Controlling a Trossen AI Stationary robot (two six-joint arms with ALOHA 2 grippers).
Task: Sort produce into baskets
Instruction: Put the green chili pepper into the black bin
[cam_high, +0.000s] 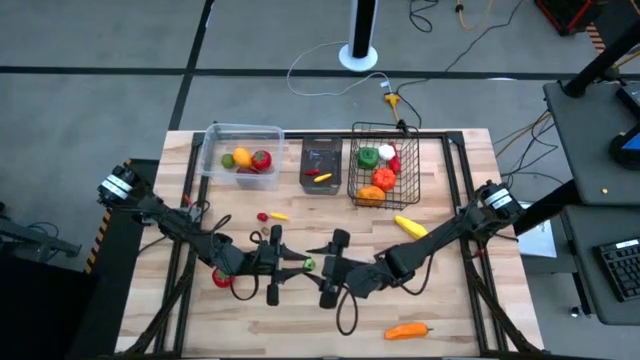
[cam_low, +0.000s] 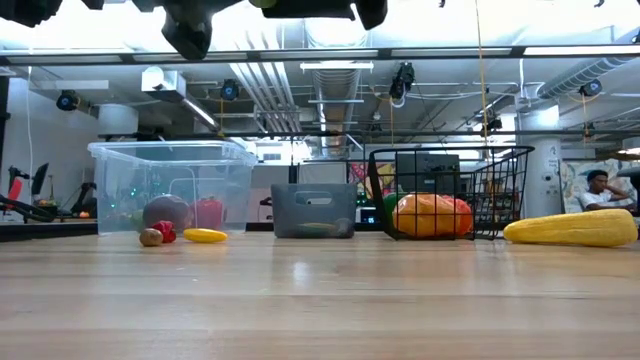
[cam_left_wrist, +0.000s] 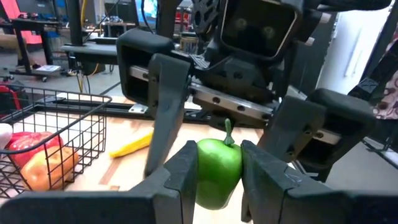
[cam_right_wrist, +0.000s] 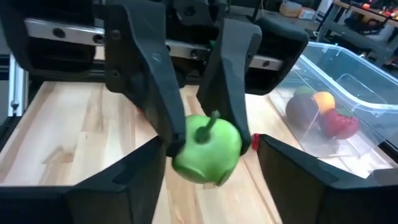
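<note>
A green toy apple (cam_left_wrist: 217, 171) hangs above the middle of the table, near its front, with my left gripper (cam_high: 298, 264) shut on it. My right gripper (cam_high: 326, 268) faces it from the table's right. It is open, and its two fingers (cam_right_wrist: 134, 180) stand on either side of the apple (cam_right_wrist: 208, 149), apart from it. At the table's far side stand a clear tub (cam_high: 212, 140), a dark bin (cam_high: 321, 150) and a wire basket (cam_high: 410, 185). Each holds some produce. My left gripper pinches the apple's two sides (cam_left_wrist: 202, 168) between its two fingers. The fingers come level from the table's left. The apple sits with its stem (cam_left_wrist: 228, 132) up, lifted clear of the table.
Loose produce lies on the table: a yellow corn cob (cam_high: 410, 227) right of centre, an orange pepper (cam_high: 407, 330) at the near right, a red piece (cam_high: 221, 279) under my left arm, and small red (cam_high: 263, 215) and yellow (cam_high: 279, 215) pieces before the tub.
</note>
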